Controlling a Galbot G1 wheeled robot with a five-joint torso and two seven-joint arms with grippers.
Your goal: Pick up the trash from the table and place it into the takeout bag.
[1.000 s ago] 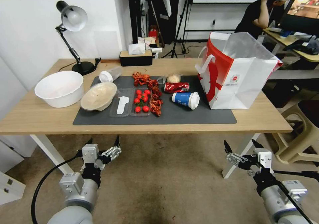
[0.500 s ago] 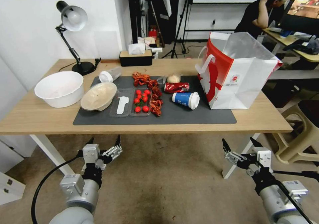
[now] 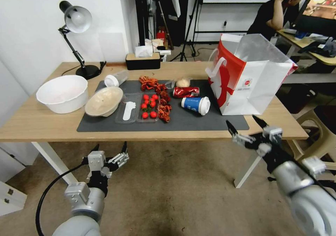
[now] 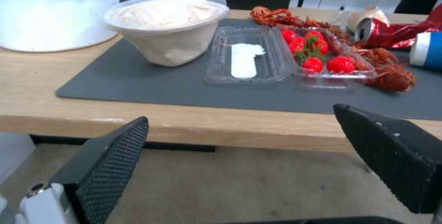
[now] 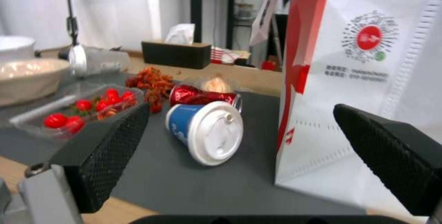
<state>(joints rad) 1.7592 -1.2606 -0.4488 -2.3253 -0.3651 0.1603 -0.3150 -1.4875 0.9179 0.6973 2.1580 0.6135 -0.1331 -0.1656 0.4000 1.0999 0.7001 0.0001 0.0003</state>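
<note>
Item, approach step, nothing picked yet: my right gripper (image 3: 245, 127), jaws spread and empty, hangs at the near edge of the table (image 3: 42, 124), just short of the mat (image 3: 196, 124); my left gripper (image 3: 109, 151), likewise spread and empty, waits below that edge. On the mat: cup (image 3: 196, 105) on its side near the bag (image 3: 250, 83), can (image 3: 186, 91) and lump (image 3: 182, 82) behind it, bowl (image 3: 104, 100) and tub (image 3: 116, 78) further from the bag. Next, I judge, a reach over the edge to close on the cup; the bag's inside is hidden.
</note>
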